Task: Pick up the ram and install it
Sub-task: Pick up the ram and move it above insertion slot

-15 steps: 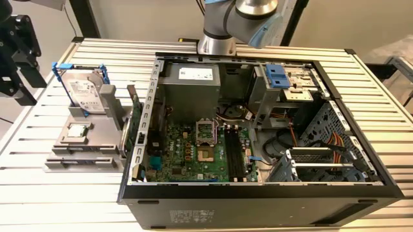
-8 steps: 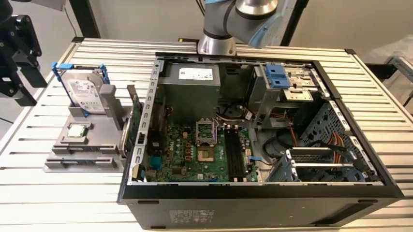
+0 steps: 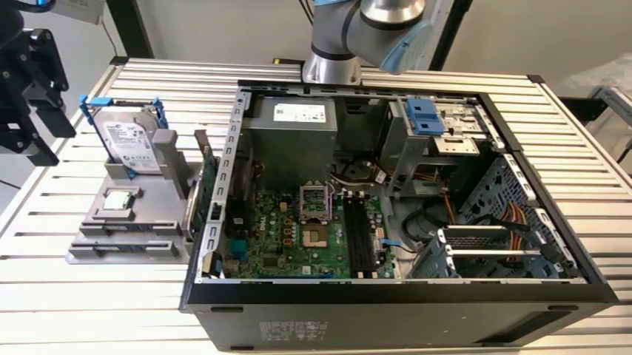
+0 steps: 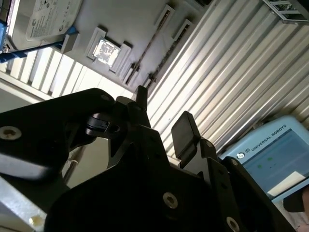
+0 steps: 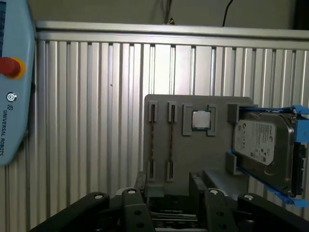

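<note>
A robotics lab, going by the slatted aluminium bench (image 3: 99, 310), opened computer case (image 3: 395, 325) and teach pendant (image 5: 14, 96).

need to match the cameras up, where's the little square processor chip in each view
Exterior view: the processor chip lies on the grey holder at the exterior view's left, nearer the camera than the hard drive.
First wrist view: the chip sits in a square recess beside the hard drive.
Second wrist view: the chip sits in the same recess, near the hard drive.
Shared landmark: the blue-framed hard drive.
</note>
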Controlling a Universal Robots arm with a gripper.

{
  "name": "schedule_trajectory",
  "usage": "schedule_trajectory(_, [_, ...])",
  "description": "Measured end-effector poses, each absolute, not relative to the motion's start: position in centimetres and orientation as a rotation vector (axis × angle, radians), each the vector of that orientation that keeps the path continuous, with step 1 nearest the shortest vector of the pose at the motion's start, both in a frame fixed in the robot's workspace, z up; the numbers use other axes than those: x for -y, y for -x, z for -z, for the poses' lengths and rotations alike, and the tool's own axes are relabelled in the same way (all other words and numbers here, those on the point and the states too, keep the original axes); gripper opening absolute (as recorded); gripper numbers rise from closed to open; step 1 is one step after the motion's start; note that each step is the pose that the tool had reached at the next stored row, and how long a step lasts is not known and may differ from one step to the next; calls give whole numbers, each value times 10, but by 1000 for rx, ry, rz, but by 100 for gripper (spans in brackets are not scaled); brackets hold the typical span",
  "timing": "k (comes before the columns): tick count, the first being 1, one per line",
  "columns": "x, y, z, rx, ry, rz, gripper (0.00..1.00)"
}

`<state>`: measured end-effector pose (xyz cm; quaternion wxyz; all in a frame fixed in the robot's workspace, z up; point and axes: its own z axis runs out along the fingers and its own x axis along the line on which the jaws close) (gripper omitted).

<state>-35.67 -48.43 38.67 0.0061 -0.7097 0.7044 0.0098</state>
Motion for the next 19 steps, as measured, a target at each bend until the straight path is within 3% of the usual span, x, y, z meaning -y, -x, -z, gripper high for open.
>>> schedule_trajectory(19, [484, 357, -380, -2210, 2217, -29, 100])
